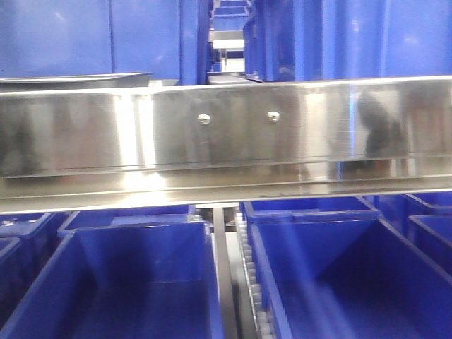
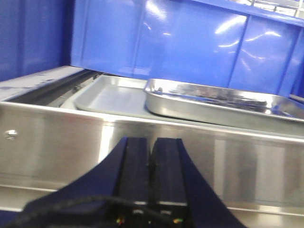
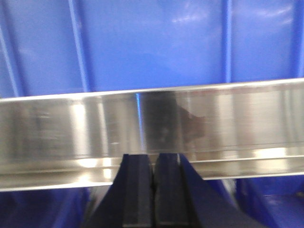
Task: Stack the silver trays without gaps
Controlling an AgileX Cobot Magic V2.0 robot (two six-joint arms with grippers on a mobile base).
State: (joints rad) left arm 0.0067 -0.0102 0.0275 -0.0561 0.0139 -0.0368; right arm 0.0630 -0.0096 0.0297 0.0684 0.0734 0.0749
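Two silver trays show in the left wrist view on the shelf behind the steel rail. One tray lies flat at the left. The other tray rests tilted, its left end overlapping the flat one. In the front view only a sliver of tray rim shows above the rail at the upper left. My left gripper is shut and empty, in front of and below the rail. The right gripper is shut too, empty, facing the rail, with no tray in its view.
A long brushed-steel shelf rail with two screw heads spans the front view. Deep blue bins sit below it, with a second one to the right. More blue bins stand behind the trays and behind the rail.
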